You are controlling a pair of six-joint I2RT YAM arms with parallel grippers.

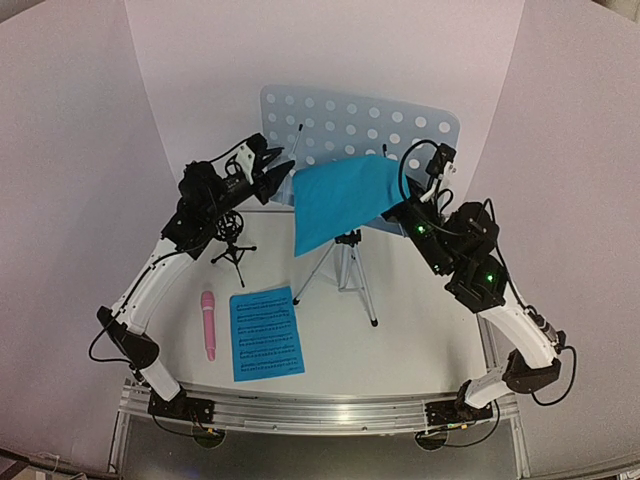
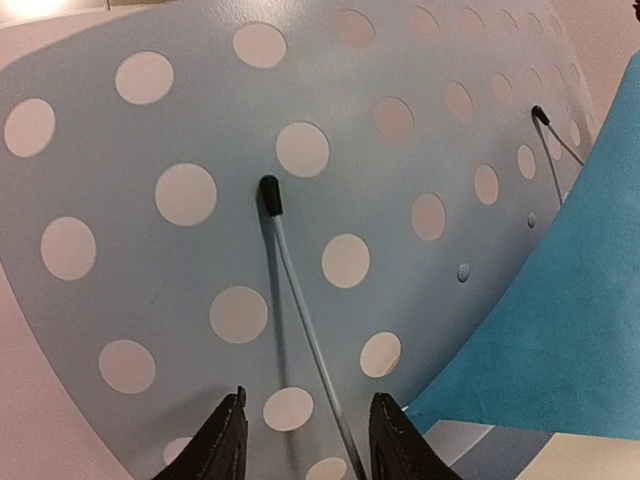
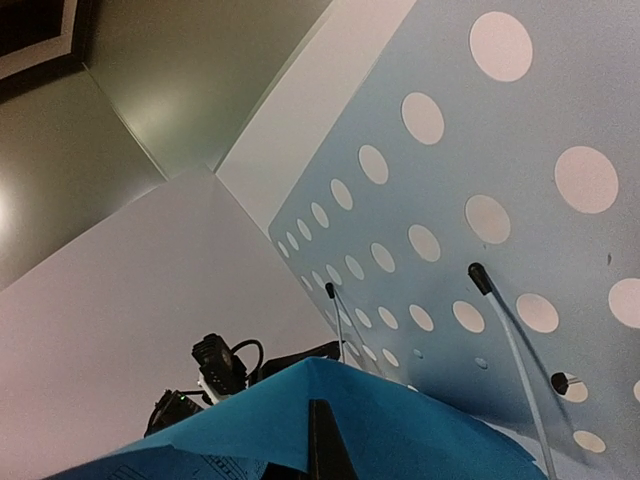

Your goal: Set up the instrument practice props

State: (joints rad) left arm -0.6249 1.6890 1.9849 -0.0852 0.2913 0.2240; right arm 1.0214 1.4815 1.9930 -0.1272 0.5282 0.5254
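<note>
The right hand [image 1: 398,212] is closed on the right edge of a blue page [image 1: 340,200], in front of the pale-blue music stand [image 1: 400,125]. The left hand [image 1: 283,172] is half open at the stand's left side, with a thin wire arm [image 2: 300,300] between its fingers. A second page [image 1: 266,333], the pink microphone [image 1: 208,323] and the black tripod mount [image 1: 233,245] are on the desk [image 1: 420,330].
</note>
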